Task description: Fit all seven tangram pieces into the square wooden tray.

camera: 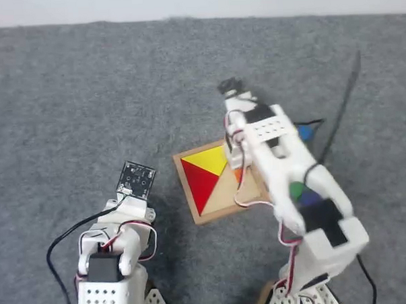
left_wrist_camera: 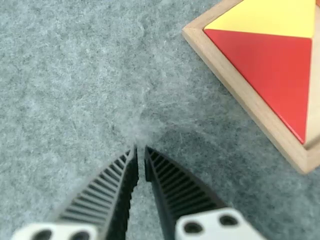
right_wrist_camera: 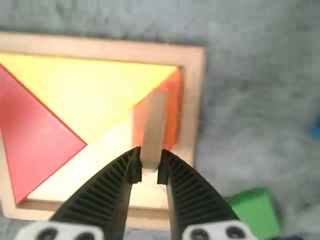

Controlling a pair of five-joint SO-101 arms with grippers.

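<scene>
Pinching the orange wooden tangram piece on edge, my right gripper hangs over the square wooden tray, beside the seated yellow triangle. I judge placement in hand: next I must lay it flat into the corner gap. My left gripper, closed and empty, hovers just off the tray.

Blurred past telling its outline in the right wrist view: orange piece, pinched on edge in the right tool. Cropped by that picture's border: green piece and a blue scrap, too little of it to name. Hidden under the right arm in the high view: right side of the tray. Cut off in the left wrist view: tray, yellow piece.
</scene>
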